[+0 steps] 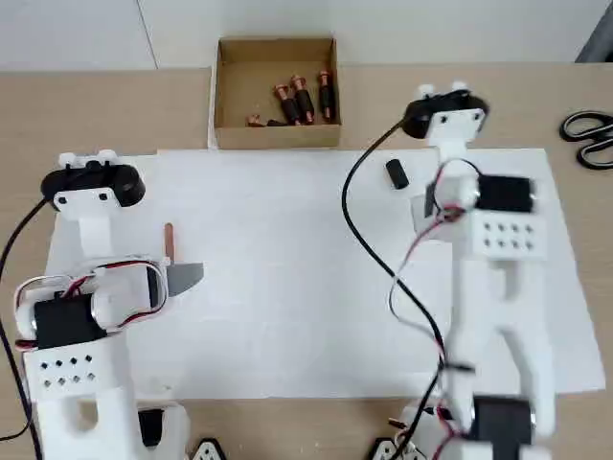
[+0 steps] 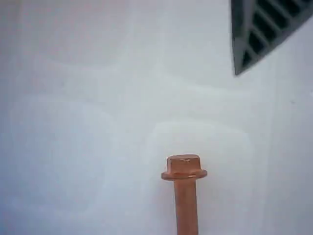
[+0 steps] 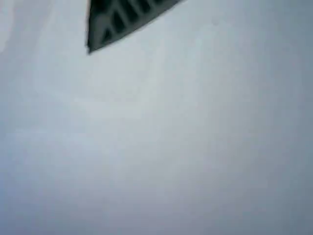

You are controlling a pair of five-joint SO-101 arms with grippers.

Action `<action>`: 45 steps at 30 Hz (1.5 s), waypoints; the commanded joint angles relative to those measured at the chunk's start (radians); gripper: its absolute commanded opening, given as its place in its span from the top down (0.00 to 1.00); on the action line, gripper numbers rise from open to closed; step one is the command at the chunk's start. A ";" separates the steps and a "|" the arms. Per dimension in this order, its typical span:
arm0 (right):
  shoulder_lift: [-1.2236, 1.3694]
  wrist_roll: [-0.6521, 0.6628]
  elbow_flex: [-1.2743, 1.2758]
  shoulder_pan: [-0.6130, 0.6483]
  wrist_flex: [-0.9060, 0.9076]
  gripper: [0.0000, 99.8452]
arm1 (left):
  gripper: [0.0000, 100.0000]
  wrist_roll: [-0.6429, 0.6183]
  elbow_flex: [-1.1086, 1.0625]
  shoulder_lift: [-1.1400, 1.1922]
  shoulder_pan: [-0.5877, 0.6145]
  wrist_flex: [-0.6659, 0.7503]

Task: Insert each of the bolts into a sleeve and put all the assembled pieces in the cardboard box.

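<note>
Your left gripper (image 1: 180, 275) sits over the white paper (image 1: 287, 307), and the copper bolt (image 1: 169, 244) lies on the sheet just beside it. I can't tell whether it's spread or closed. Your right gripper (image 1: 423, 209) is near the black sleeve (image 1: 397, 173) but apart from it, and I can't tell its state either. Assembled pieces (image 1: 303, 99) lie in the cardboard box (image 1: 222, 96).

Bright, even light; white sheet (image 1: 287, 316) slightly glaring, shadows soft and faint
</note>
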State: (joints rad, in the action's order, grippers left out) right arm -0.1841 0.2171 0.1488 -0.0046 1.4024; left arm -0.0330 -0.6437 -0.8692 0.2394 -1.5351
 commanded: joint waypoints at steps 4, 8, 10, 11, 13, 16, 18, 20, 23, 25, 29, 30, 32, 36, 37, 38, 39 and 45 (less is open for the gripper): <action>0.220 0.009 -0.301 0.033 0.035 0.81 | 0.65 0.009 0.002 -0.015 0.008 0.009; 0.343 0.012 -0.473 0.070 0.087 0.81 | 0.65 0.009 0.002 -0.015 0.008 0.009; 0.406 0.025 -0.535 0.085 0.105 0.81 | 0.65 0.009 0.002 -0.015 0.008 0.009; 0.438 0.031 -0.563 0.093 0.110 0.81 | 0.65 0.009 0.002 -0.015 0.008 0.009; 0.501 0.032 -0.612 0.099 0.110 0.81 | 0.65 0.009 0.002 -0.015 0.008 0.009; 0.585 0.032 -0.686 0.101 0.110 0.81 | 0.65 0.009 0.002 -0.015 0.008 0.009; 0.639 0.034 -0.738 0.099 0.110 0.81 | 0.65 0.009 0.002 -0.015 0.008 0.009; 0.682 0.054 -0.776 0.097 0.110 0.81 | 0.65 0.009 0.002 -0.015 0.008 0.009; 0.739 0.066 -0.825 0.097 0.110 0.81 | 0.65 0.009 0.002 -0.015 0.008 0.009; 0.771 0.068 -0.858 0.096 0.110 0.81 | 0.65 0.009 0.002 -0.015 0.006 0.009; 0.839 0.083 -0.928 0.094 0.108 0.81 | 0.65 0.009 0.002 -0.015 0.003 0.009; 0.852 0.089 -0.939 0.094 0.108 0.81 | 0.65 0.009 0.002 -0.015 0.005 0.009; 0.880 0.089 -0.968 0.094 0.104 0.81 | 0.65 0.009 0.002 -0.015 0.006 0.009; 0.943 0.095 -1.039 0.094 0.104 0.81 | 0.65 0.009 0.002 -0.015 0.006 0.009; 0.958 0.095 -1.059 0.094 0.104 0.81 | 0.65 0.009 0.002 -0.015 0.006 0.009; 0.975 0.095 -1.074 0.094 0.102 0.81 | 0.65 0.009 0.002 -0.015 0.006 0.009; 0.992 0.095 -1.086 0.094 0.101 0.81 | 0.65 0.009 0.002 -0.015 0.006 0.009; 1.106 0.095 -1.186 0.094 0.101 0.81 | 0.65 0.009 0.002 -0.015 0.006 0.009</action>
State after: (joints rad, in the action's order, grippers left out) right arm 0.9068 0.3015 -0.9559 0.0890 1.5052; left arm -0.0330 -0.6437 -0.8692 0.2394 -1.5351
